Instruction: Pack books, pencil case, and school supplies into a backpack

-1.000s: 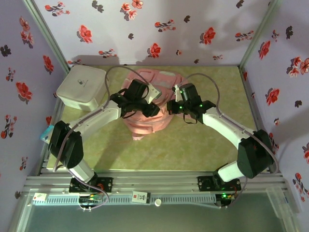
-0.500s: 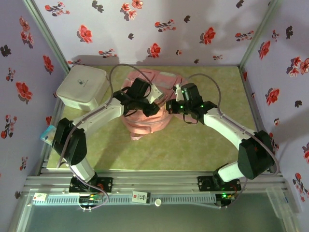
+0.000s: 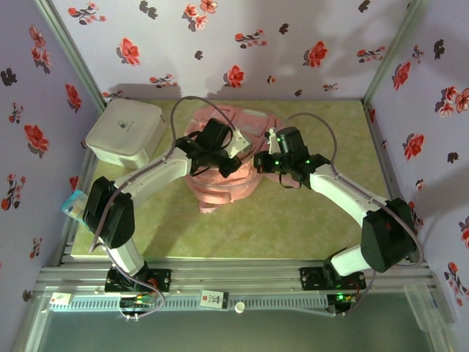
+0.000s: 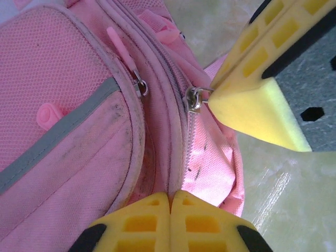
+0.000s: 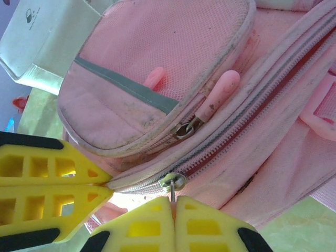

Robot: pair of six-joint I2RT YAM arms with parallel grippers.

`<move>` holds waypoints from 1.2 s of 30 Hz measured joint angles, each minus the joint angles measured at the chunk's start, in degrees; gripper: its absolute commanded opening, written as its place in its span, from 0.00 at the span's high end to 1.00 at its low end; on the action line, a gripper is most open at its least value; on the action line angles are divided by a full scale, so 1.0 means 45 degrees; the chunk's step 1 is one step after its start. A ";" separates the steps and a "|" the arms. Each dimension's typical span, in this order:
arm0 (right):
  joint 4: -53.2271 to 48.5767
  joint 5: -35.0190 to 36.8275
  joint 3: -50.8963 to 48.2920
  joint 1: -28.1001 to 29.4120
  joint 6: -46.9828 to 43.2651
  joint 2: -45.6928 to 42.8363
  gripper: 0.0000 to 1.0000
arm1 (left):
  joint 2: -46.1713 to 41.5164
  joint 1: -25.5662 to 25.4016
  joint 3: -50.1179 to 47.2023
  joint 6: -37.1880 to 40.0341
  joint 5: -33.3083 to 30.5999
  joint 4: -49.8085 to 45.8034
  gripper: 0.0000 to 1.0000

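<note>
From above, the backpack (image 3: 220, 192) lies central on the table (image 3: 315, 220), pockets up, long axis running away from the arms, with the left hand (image 3: 238, 163) and right hand (image 3: 258, 160) meeting over it. Left wrist: the left hand is fully closed, tips against its pink fabric. Right wrist: the right hand is closed, pinching the zip pull (image 5: 172, 184).

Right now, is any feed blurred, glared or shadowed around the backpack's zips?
Top external: soft overall, faint shadows low on the back wall, backpack half hidden under the arms. Left wrist: main zip pull sharp, no glare. Right wrist: same pull sharp too; white box bright, slightly washed out.
</note>
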 measured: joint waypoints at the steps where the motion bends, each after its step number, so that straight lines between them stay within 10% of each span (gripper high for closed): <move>1: -0.0034 0.0151 0.0000 -0.0029 0.0092 0.0000 1.00 | 0.0005 -0.0005 0.0015 0.0005 0.0000 0.0000 1.00; 28: -0.2079 0.3517 0.1982 -0.0821 0.2263 0.2132 0.98 | 0.0005 -0.0068 -0.0466 0.0384 0.1239 0.0141 1.00; 36: -0.2497 0.3419 0.2365 -0.1205 0.2239 0.2511 0.79 | 0.0005 -0.0068 -0.0466 0.0520 0.1651 0.0097 1.00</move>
